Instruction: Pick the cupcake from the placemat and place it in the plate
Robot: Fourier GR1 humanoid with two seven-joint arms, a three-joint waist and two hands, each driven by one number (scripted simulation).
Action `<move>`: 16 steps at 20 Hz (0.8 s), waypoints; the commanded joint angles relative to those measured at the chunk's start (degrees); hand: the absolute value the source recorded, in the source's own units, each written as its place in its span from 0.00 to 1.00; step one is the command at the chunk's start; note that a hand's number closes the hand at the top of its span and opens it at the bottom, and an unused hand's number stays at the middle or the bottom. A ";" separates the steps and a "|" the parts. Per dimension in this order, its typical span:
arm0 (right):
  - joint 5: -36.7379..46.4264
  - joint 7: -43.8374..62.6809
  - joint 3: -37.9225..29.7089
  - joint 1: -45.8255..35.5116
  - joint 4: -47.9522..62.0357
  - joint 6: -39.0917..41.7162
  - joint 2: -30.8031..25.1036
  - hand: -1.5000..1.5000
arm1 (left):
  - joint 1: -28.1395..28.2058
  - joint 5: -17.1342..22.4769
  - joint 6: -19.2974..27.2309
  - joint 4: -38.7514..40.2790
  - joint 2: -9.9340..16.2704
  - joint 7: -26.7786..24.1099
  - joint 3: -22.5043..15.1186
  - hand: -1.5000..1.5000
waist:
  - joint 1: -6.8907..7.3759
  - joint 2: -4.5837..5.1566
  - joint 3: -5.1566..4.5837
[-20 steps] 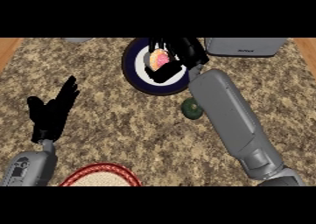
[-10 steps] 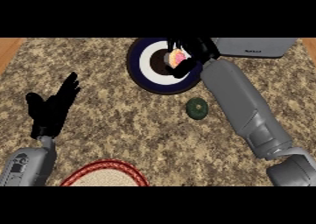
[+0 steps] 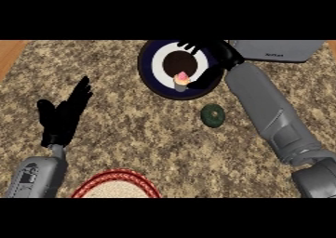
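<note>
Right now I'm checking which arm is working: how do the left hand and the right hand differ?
The left hand stands over bare counter at the view's left, fingers straight, holding nothing; the right hand reaches over the plate, fingers spread, the thumb beside the cupcake. The left forearm barely shows; the right stretches far forward. Both hands are black.

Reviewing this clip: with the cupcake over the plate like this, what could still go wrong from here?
1. The cupcake sits near the plate's lower rim rather than its centre; it could tip or roll off toward the counter.
2. The right hand is spread over the plate, with a finger right beside the cupcake; pulling back could knock it.
3. The dark green round object lies beside the right forearm and could get swept on withdrawal.
</note>
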 commanded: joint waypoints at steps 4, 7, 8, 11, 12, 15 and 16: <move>-7.43 -13.22 -7.45 -0.92 -1.45 2.73 0.10 0.00 | -0.22 0.26 -0.03 0.72 0.03 -0.82 0.88 0.50 | -0.99 -0.30 0.03; -12.66 -13.67 -11.89 -3.83 -1.07 8.63 1.69 0.00 | -1.47 -0.81 0.88 1.49 0.01 0.98 0.47 0.50 | -1.29 -0.59 0.02; -13.81 -12.79 -13.02 -5.15 -0.77 12.77 -1.69 0.00 | -0.21 0.20 -0.72 2.24 1.08 -0.28 1.48 0.50 | -1.83 -0.85 -0.03; -17.30 -7.58 -16.52 -4.73 3.29 16.33 -2.30 0.00 | -0.86 1.24 -1.15 2.05 1.70 -0.25 2.84 0.50 | -1.99 -0.79 -0.06; -18.50 -3.44 -17.64 -7.09 4.64 19.55 -3.94 0.00 | 1.33 0.66 -1.03 1.48 1.08 -1.68 2.04 0.50 | -1.45 -0.77 -0.08; -19.18 0.12 -17.80 -6.10 7.48 26.43 -4.10 0.00 | 0.62 -0.36 -0.27 1.19 0.61 -0.88 1.24 0.50 | -1.94 -0.86 -0.06; -20.98 2.38 -19.66 -8.37 7.83 26.75 -4.49 0.00 | 1.43 0.28 -0.83 0.46 0.89 -0.45 1.51 0.50 | -1.27 -0.78 -0.06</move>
